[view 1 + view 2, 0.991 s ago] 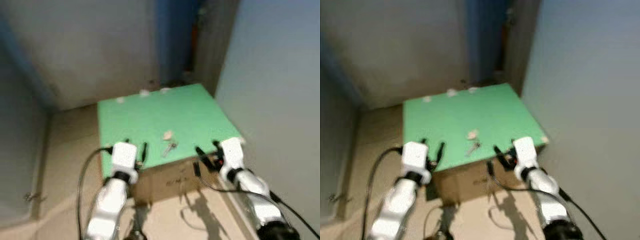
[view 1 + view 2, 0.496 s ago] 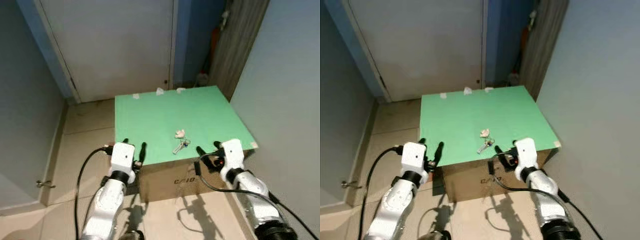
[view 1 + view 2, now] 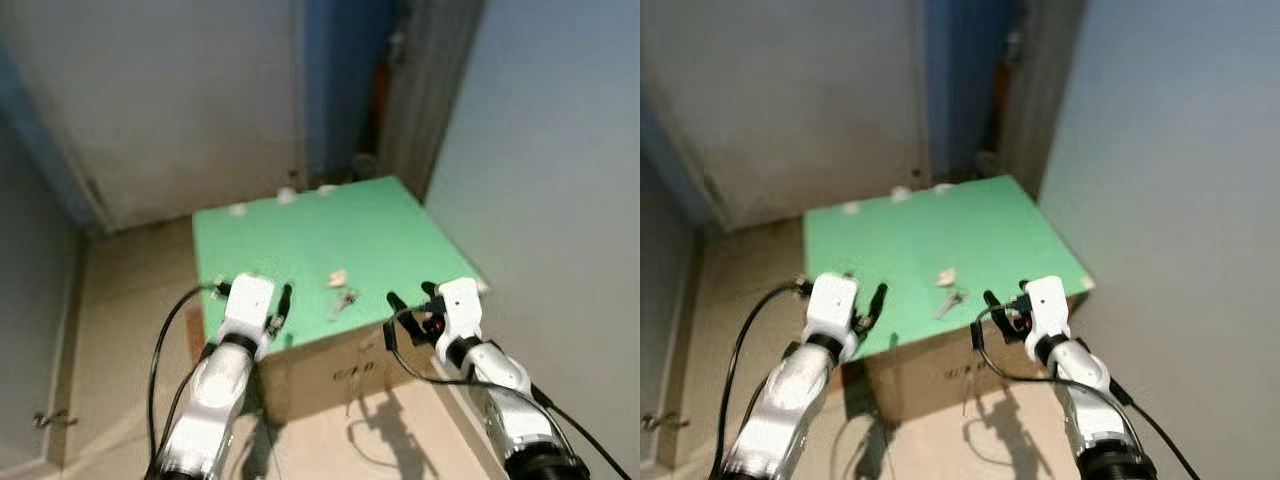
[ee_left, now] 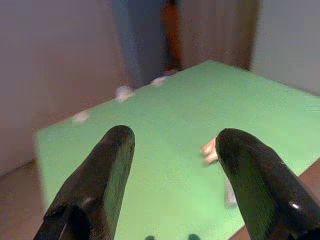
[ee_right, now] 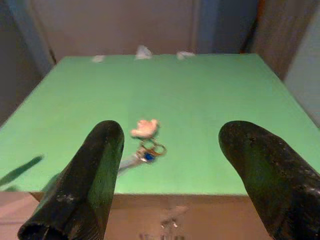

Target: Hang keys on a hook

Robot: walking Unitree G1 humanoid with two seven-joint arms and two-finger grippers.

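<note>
Keys (image 3: 341, 299) unmoved on green board (image 3: 290, 240), both tools still spread

- The green board (image 3: 300, 250) on the cardboard box (image 3: 340, 375) lies open from above, bare all round the keys (image 5: 142, 150) near its front edge.
- The left gripper (image 3: 250, 300) and right gripper (image 3: 410, 300) hang at that front edge, fingers spread, keys between them.
- A blue-grey wall (image 3: 560, 180) stands close on the right.
- A door (image 3: 170, 100) closes off the far side.
</note>
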